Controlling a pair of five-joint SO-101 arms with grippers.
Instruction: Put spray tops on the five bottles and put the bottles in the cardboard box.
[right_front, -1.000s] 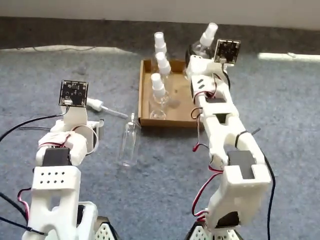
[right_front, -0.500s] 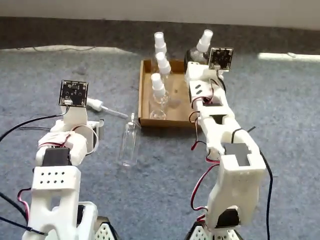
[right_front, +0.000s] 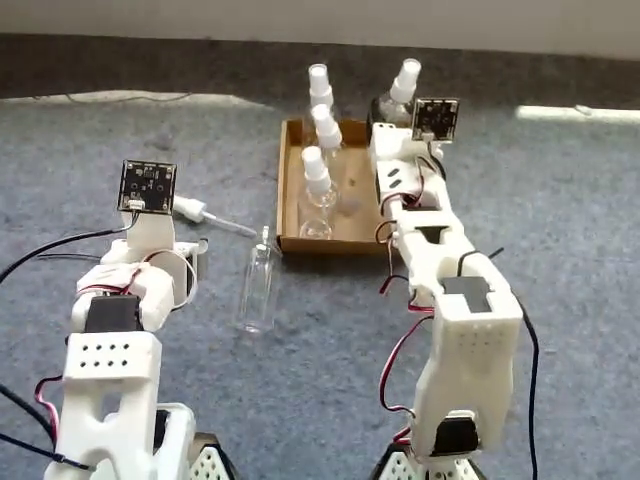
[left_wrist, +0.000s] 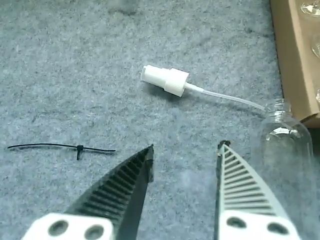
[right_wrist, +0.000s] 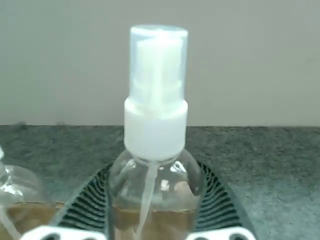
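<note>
1. The right gripper (right_wrist: 156, 172) is closed around the held bottle (right_wrist: 155, 150). This bottle has its top on and stands straight up, high by the far corner of the cardboard box (right_front: 288, 190) on that arm's side.
2. A row of three bottles (right_front: 316, 190), all with tops, stands inside the box along its other side.
3. The left gripper (left_wrist: 186, 147) is part open with nothing in it, low over the carpet (right_front: 560, 200), well away from the box.
4. The loose spray top (left_wrist: 167, 81) lies out from the box. The bare bottle (left_wrist: 282, 137) lies on its side just beside the box's near corner.
5. I think bottle four is going in now. It must come down into the free room beside the row, then be let go.
6. After that, the thin tube must go into the bare bottle's small neck.
</note>
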